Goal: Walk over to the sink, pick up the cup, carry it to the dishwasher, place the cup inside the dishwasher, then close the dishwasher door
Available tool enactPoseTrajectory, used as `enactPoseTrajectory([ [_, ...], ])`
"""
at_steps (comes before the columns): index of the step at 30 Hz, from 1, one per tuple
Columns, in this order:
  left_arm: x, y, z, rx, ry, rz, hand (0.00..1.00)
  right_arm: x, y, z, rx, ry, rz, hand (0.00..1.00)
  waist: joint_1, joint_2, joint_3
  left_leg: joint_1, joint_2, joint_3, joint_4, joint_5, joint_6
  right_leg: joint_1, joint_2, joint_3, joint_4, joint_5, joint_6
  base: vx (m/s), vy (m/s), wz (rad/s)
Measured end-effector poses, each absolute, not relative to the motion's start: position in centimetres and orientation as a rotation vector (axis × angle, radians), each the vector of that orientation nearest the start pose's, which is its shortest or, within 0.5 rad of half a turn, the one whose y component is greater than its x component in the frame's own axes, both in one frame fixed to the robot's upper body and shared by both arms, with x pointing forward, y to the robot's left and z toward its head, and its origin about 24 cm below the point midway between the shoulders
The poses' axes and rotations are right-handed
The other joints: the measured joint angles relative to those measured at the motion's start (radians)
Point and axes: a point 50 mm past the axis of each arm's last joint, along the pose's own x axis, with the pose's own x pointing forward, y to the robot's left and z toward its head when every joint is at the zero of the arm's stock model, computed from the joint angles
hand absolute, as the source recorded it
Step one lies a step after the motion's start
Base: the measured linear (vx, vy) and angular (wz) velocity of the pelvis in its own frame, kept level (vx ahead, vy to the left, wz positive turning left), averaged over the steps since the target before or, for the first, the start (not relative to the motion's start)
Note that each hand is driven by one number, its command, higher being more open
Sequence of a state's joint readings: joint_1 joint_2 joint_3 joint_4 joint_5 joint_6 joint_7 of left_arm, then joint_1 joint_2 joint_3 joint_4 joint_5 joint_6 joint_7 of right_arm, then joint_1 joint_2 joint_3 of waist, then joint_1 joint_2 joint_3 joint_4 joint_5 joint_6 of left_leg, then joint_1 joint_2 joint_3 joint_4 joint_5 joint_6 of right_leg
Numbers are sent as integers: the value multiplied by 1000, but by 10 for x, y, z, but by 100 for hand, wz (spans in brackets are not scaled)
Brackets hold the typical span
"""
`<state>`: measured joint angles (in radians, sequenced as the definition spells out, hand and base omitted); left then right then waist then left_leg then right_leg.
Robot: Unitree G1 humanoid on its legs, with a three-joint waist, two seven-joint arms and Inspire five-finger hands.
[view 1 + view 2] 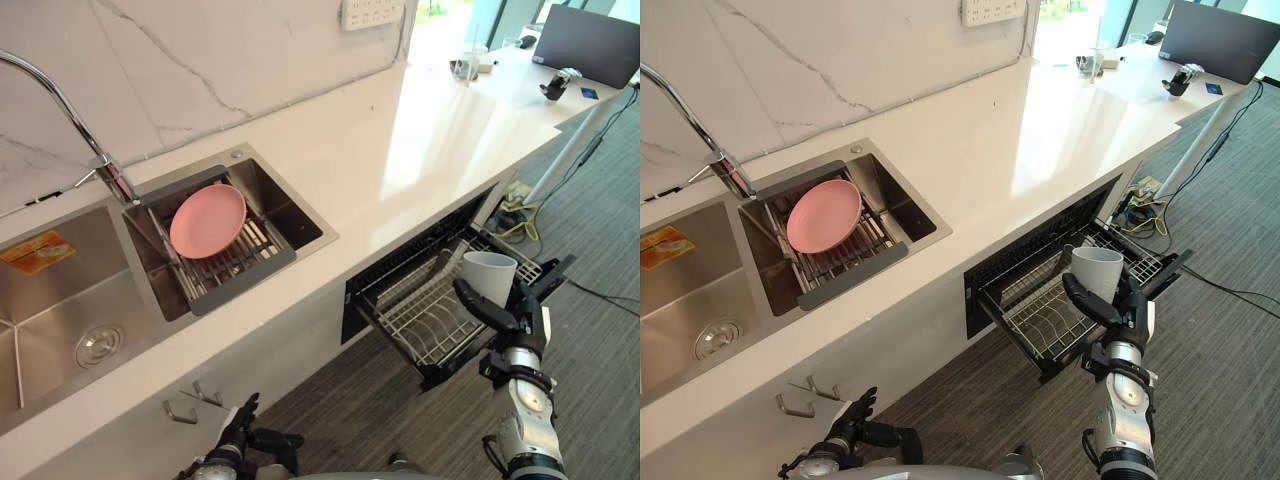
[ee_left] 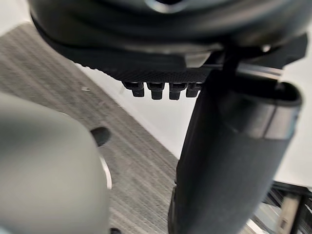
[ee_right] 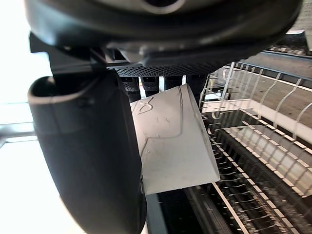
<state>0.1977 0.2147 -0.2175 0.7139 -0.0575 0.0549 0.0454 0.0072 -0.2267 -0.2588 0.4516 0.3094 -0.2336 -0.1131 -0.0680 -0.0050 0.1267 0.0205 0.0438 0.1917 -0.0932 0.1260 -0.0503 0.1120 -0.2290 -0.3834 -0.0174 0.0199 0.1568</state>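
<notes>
A white cup [image 1: 488, 275] is upright in my right hand [image 1: 503, 318], whose thumb and fingers curl round its side. The cup hangs just above the front right part of the pulled-out wire rack [image 1: 418, 322] of the open dishwasher [image 1: 1015, 262] under the counter. In the right wrist view the cup [image 3: 170, 141] shows past the thumb, with the rack's tines [image 3: 253, 146] beside and below it. My left hand [image 1: 238, 438] hangs low by the cabinet front with relaxed fingers and holds nothing.
A pink plate [image 1: 208, 220] rests on a drain rack in the steel sink [image 1: 60, 320], under the faucet [image 1: 60, 105]. The white counter [image 1: 400, 150] runs right to a desk with a laptop [image 1: 588, 42]. Cables [image 1: 520, 215] lie on the floor beyond the dishwasher.
</notes>
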Motion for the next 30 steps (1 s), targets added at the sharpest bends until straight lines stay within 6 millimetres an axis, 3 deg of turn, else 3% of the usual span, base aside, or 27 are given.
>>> enactPoseTrajectory([
  [6, 102, 209, -143, 202, 1048, 24, 100, 219, -286, -25, -2, 233, -446, 0, 0, 11, 28, -7, -5, -16, 0, 0, 0, 0, -2, -12, 5, -6, 4, -2, 2, 6],
  [10, 101, 212, -146, 134, 1081, 55, 100, 237, -303, -10, -90, 217, -444, 0, -1, 52, 93, -66, -15, -33, 0, 15, 13, -54, -17, -30, 24, -5, 5, -28, 37, 16],
  [16, 112, 209, -143, 9, 1038, 112, 100, 261, -308, 13, -146, 150, -437, 0, 21, 81, 180, -103, -29, -62, 6, 31, 25, -74, -28, -57, 34, -4, 8, 14, 25, 18],
  [23, 118, 204, -142, -87, 1002, 160, 100, 270, -324, 33, -226, 118, -486, 0, 26, 147, 244, -155, -45, -100, 6, 50, 27, -123, -48, -85, 78, -15, 16, -11, 21, 15],
  [30, 123, 205, -140, -121, 970, 174, 100, 282, -328, 44, -301, 124, -501, 0, 29, 157, 283, -181, -51, -116, 6, 66, 27, -172, -69, -87, 155, -42, 14, -67, 18, 8],
])
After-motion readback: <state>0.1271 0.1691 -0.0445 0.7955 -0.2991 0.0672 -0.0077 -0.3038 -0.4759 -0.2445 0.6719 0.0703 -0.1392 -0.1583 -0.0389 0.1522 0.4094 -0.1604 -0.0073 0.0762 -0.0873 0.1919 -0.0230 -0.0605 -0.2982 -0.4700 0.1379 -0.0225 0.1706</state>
